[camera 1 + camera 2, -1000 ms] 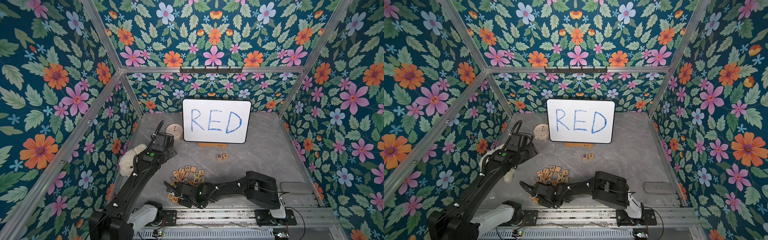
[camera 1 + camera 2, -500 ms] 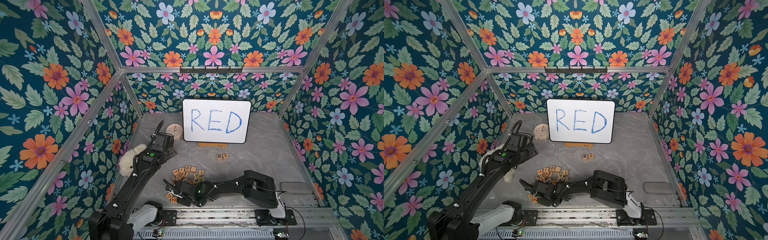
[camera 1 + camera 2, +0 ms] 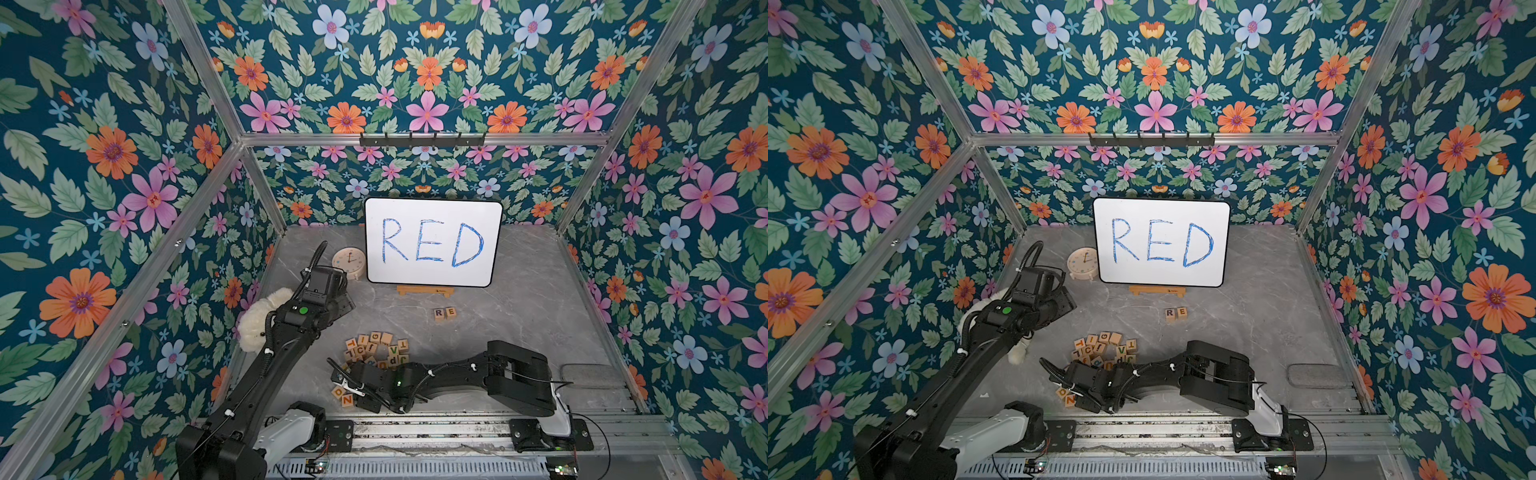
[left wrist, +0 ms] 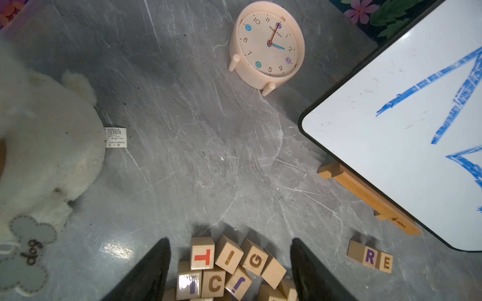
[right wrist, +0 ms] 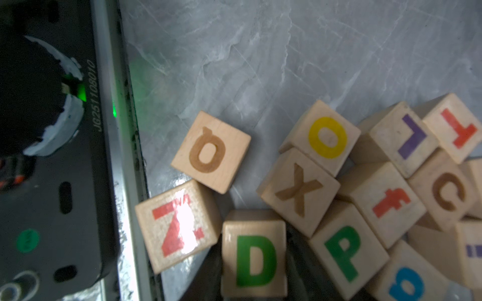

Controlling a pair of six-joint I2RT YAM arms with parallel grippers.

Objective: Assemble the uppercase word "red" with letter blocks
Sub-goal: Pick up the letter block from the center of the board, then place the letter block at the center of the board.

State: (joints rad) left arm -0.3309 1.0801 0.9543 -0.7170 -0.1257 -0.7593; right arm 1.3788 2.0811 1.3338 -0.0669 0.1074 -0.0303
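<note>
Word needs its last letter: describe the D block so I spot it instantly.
Start at the block pile under the right arm. At its edge nearest the front rail, the D block sits between the Z block and the P block; only it shows a green D.

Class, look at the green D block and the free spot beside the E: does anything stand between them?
Yes. The heap of loose letter blocks lies on the table between the D block and the E block. Beyond the heap the table is bare, so a lifted carry looks clear.
</note>
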